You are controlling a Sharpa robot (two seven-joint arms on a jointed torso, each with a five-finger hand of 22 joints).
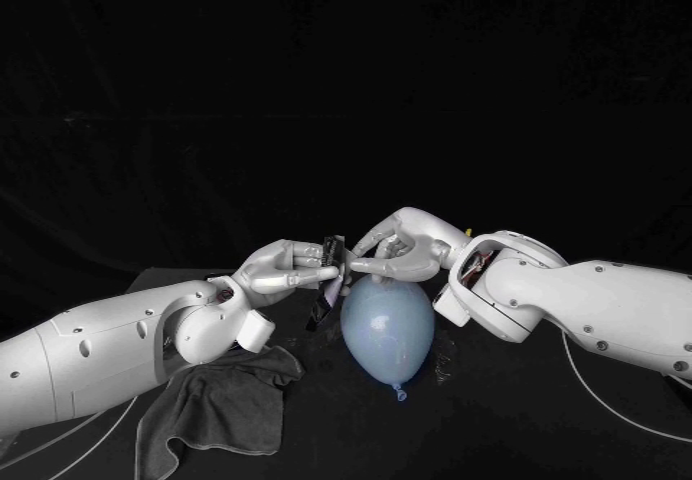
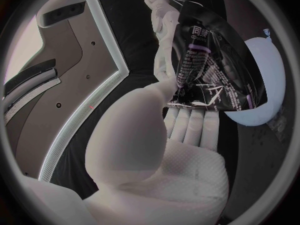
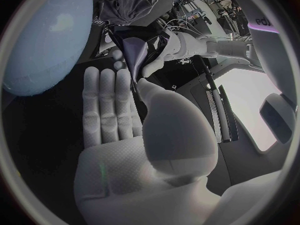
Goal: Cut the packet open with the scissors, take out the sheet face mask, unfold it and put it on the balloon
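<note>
**While both hands grip it, the packet (image 2: 212,70) hangs by the balloon (image 1: 387,322)**

Where the two hands meet above the black table (image 1: 548,430), we find the packet held between them. In the head view it is turned at an angle to us, so only part of its dark face shows there. From the left wrist view we see its face. It is a glossy, dark foil pouch with a purple band and rows of small white print, and bright glints run along its creases. We cannot make out whether its top edge has been cut.

The left hand (image 1: 293,268) holds the packet with its thumb pressed on one face and its fingers lying flat behind the other. The right hand (image 1: 397,250) comes in from the opposite side and pinches the packet's edge between thumb and fingertips, with its remaining fingers curved above.

The balloon is pale blue and egg-shaped. It lies on the table just below the hands, with its knotted neck pointing toward the robot and its rounded end under the right hand. We cannot tell whether the packet touches the balloon.

A dark grey cloth (image 1: 216,400) lies crumpled on the table beside the left forearm, apart from the balloon.
</note>
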